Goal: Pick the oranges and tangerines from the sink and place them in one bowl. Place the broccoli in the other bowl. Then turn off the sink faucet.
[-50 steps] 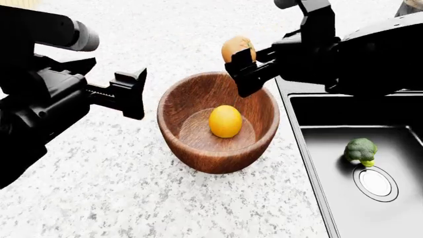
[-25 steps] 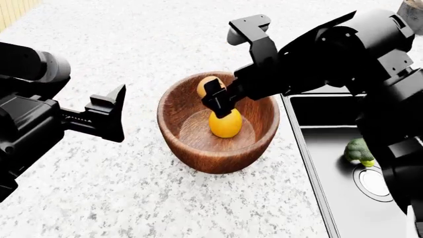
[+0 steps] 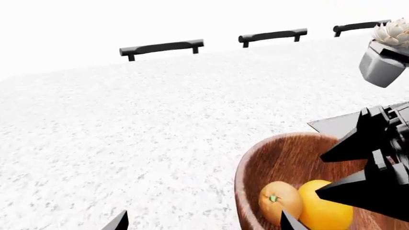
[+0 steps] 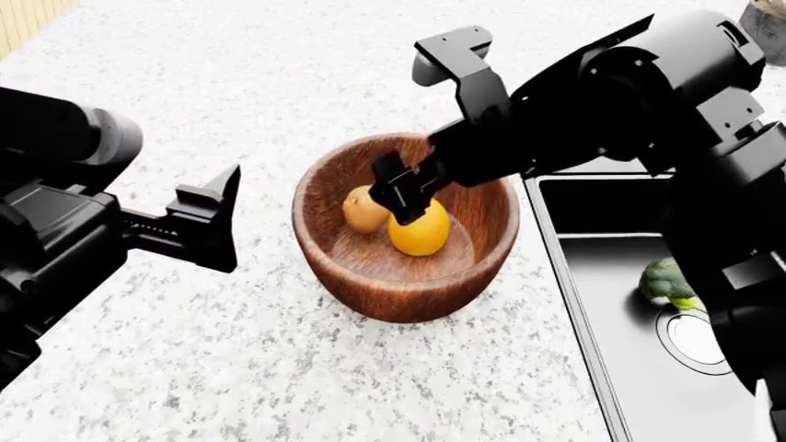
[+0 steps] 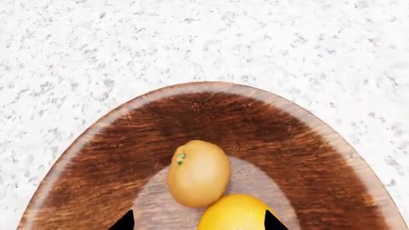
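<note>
Both fruits (image 4: 396, 219) lie in the wooden bowl (image 4: 406, 293) beneath the parted right end effector (image 4: 403, 187), so fetching the broccoli (image 4: 667, 282) from the sink (image 4: 614, 267) seems next.

You've got speckled white countertop (image 4: 307, 83), three black handles (image 3: 163, 47) behind it, potted succulent (image 3: 391, 34) far corner.

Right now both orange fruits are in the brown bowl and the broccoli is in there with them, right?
Not quite. The two fruits, the yellow-orange one and the darker one, do sit in the brown bowl, but the broccoli is not with them. The head view shows it lying in the black sink, near the round drain.
</note>
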